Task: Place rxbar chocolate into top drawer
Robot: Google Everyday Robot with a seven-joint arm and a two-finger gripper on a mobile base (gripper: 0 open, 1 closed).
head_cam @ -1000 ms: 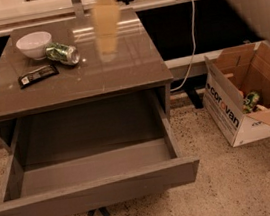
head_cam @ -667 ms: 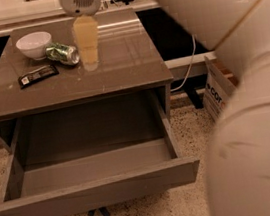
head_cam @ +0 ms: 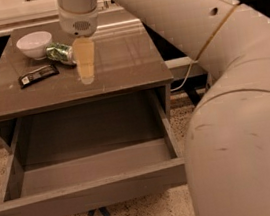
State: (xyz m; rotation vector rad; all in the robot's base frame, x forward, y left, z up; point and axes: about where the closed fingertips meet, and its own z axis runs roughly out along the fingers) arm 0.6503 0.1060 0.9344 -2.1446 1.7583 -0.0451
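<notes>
The rxbar chocolate (head_cam: 39, 75) is a flat black wrapper lying on the left part of the tabletop. The top drawer (head_cam: 87, 194) is pulled out wide below the tabletop, and its inside looks bare. My gripper (head_cam: 85, 62) hangs from its white wrist over the middle of the tabletop, to the right of the bar and apart from it. It holds nothing that I can see. My arm fills the right side of the view.
A crushed green can (head_cam: 60, 52) lies between the bar and my gripper, close to the gripper. A white bowl (head_cam: 34, 44) stands at the back left of the grey-brown table (head_cam: 128, 60). Speckled floor lies below the drawer.
My gripper has moved left and lower over the tabletop, closer to the can and the bar. My arm now covers the right side, hiding the cardboard box.
</notes>
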